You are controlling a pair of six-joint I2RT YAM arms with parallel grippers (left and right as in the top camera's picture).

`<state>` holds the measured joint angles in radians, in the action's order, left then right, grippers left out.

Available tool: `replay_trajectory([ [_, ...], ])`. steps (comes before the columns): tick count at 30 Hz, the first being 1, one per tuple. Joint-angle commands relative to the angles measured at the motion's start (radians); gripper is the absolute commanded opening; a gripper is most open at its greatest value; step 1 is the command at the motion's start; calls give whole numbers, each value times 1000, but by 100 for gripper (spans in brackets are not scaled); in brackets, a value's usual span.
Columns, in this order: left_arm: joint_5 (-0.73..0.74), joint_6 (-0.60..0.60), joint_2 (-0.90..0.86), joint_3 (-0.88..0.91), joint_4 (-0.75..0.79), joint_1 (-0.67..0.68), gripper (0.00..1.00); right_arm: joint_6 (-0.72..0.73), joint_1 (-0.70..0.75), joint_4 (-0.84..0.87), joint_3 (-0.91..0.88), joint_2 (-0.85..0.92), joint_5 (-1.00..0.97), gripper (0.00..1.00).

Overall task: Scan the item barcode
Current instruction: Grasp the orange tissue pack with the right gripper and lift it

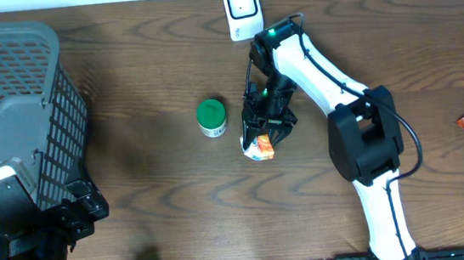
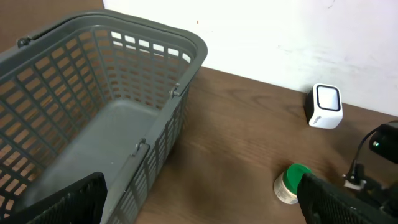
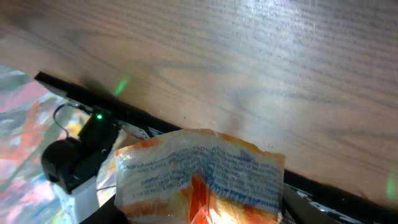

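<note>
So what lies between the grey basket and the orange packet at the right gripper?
Only the green-lidded jar, upright, nearer the orange packet than the basket; the overhead view shows it.

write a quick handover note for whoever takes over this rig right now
Left hand: open, empty, by the near corner of the basket.
Right hand: shut on the orange packet, mid-table, just right of the green-lidded jar.
The scanner stands at the far edge, beyond the packet.
Done: packet gripped.
Left: bring it to the scanner and show its barcode; I cannot tell which way the barcode faces.
</note>
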<state>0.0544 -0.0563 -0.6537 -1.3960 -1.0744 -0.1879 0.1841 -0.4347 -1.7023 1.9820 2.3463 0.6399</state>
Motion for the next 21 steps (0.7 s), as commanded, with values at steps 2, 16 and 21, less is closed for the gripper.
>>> replay_trajectory([
  [2, 10, -9, 2, 1, 1, 3, 98, -44, 44, 0, 11, 103, 120, 44],
  [16, 10, -9, 2, 1, 1, 3, 98, -43, 134, 0, 4, 117, 167, 47],
  [21, 10, -9, 2, 1, 1, 3, 98, -44, 138, 0, 0, 117, 200, 47],
])
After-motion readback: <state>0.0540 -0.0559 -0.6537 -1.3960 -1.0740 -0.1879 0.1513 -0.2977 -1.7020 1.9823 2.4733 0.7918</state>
